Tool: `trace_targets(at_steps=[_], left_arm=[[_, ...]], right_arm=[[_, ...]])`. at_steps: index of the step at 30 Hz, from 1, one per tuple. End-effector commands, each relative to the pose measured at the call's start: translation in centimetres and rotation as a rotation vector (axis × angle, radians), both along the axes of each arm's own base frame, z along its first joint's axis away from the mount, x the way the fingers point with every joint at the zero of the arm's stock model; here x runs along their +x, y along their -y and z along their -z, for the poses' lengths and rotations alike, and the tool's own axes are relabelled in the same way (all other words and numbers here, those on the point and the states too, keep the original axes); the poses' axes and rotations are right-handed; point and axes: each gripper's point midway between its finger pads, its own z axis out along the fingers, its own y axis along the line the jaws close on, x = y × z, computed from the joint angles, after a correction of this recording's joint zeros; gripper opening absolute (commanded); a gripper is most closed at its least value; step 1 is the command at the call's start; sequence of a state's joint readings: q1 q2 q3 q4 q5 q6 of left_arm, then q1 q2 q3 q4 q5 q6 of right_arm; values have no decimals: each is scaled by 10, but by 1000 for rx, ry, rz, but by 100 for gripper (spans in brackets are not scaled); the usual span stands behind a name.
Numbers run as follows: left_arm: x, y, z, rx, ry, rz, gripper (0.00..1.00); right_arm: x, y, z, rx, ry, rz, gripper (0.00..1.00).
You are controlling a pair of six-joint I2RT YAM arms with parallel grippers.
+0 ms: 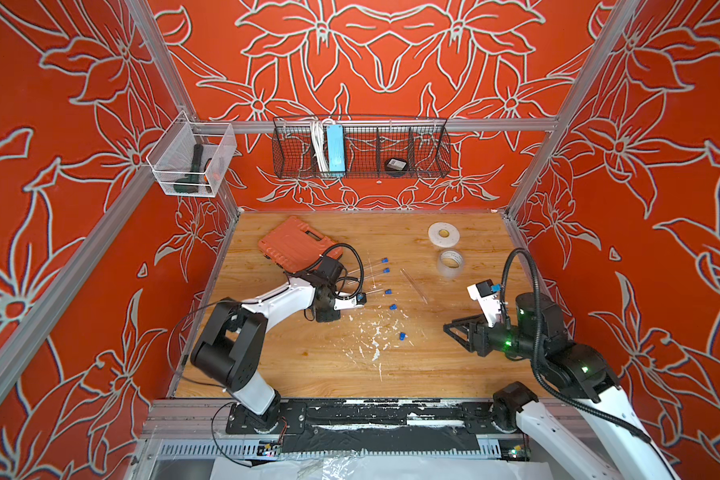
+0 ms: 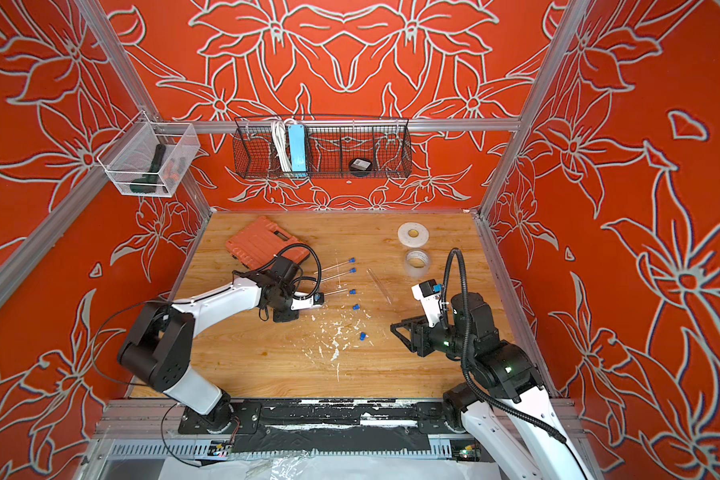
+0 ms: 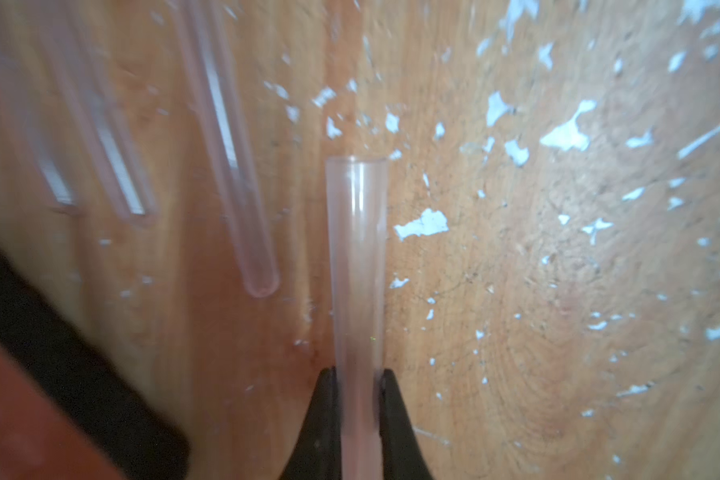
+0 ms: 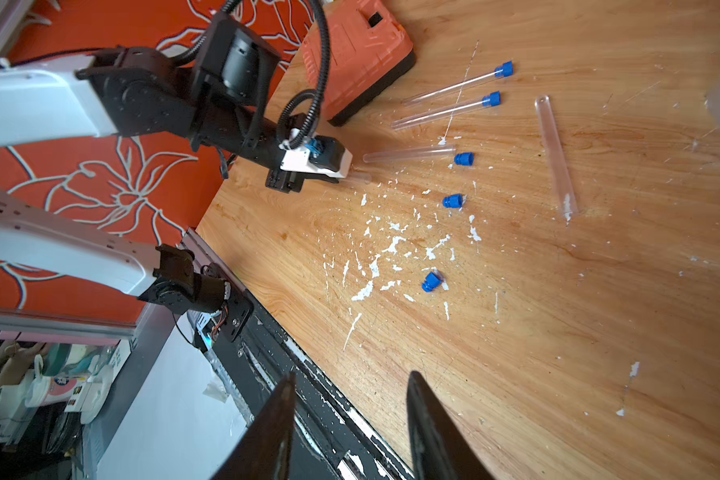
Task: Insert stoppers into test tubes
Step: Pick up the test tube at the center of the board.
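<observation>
The held test tube (image 3: 356,266) runs off the picture's edge; neighbouring tubes (image 3: 225,145) blurred

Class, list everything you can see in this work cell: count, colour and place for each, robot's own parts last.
table: 1, wood, white-flecked
case: 1, orange, table's far left
stoppered test tubes: 2, clear, blue-plugged, side by side near the case
held test tube: 1, clear, unstoppered, in the left tool
other open test tubes: 2, clear, lying on the table
loose stoppers: 3, blue, mid-table
tape rolls: 2, white and translucent, table's far right
wire basket: 1, black, back wall
power strip: 1, blue, in wire basket
mesh basket: 1, white, left wall
left tool: 1, black, shut on held test tube
right tool: 1, black, open, empty, over table's right
</observation>
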State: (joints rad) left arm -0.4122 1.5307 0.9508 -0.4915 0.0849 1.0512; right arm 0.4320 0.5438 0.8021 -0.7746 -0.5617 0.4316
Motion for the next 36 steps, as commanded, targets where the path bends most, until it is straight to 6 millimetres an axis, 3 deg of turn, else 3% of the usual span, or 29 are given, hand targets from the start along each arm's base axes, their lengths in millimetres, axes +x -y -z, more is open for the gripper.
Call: trace_targets(at_steps=[1,7,10,14,15,18,27,36], left_arm=[[12,24,-55,-192,171,5,0],[-17,63,-125,-616,267,59,0],[-37,69,-145,-755,294,91,0],[-48,68,-157,-821,312,95,0],[-55,67,-168,-846,332,113,0],[-65,71,-174,-893,308,141,0],[-83,85,-174,-1009,183,202,0],[-92,90,-164,-1022,120,233,0]], right_arm=[[11,7,-5,38,32,98,45],[25,-5,-7,151,48,108,44],[26,-15,-18,159,95,36,43],[26,-27,-48,163,230,-50,45],[27,-32,-53,153,258,-72,45],[35,-46,-57,90,320,-110,48],[41,-115,-53,-74,490,-352,50],[47,-147,-58,-120,673,-403,50]])
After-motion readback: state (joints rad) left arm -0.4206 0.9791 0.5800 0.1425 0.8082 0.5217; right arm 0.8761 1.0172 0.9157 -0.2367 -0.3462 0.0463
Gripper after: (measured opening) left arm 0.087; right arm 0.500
